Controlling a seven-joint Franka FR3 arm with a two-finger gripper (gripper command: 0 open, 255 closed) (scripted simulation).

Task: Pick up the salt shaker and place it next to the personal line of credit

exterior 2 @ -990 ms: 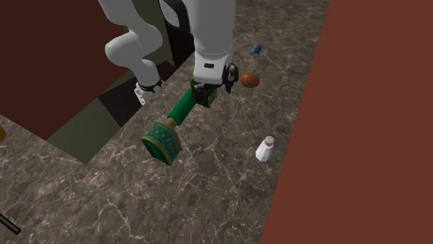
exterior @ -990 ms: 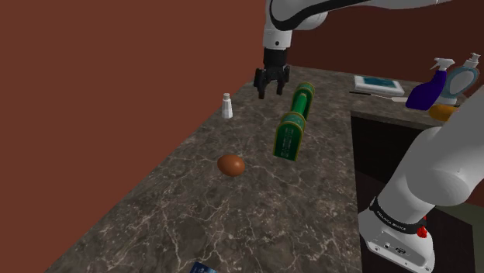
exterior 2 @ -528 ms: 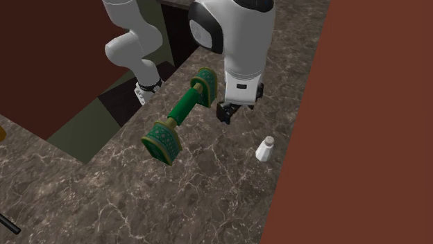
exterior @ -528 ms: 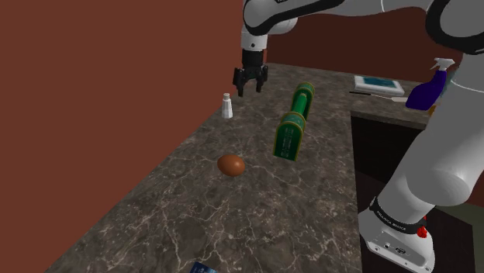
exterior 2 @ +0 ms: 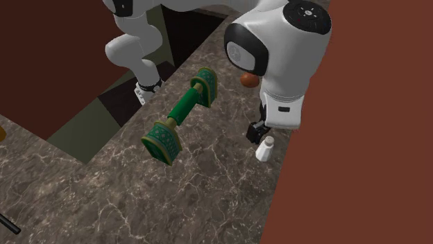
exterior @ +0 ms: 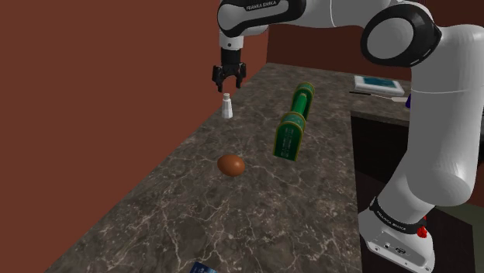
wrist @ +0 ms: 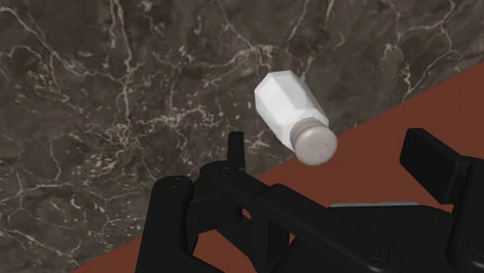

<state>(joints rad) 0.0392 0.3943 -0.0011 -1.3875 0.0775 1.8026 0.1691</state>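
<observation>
Salt shaker (exterior: 227,107) upright on counter (exterior: 256,194), just below gripper (exterior: 230,84), jaws spread apart, holding nothing

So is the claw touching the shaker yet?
Apart. In the wrist view the fingers of the open gripper stand either side of the shaker, with counter and wall showing in the gaps.

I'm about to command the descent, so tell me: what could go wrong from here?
1. The small white salt shaker with a grey cap stands close to the reddish-brown wall. The black gripper hovers open above it, and one of its fingers could strike the wall on the way down.
2. The shaker is tall and narrow, so an off-centre finger might tip it.
</observation>
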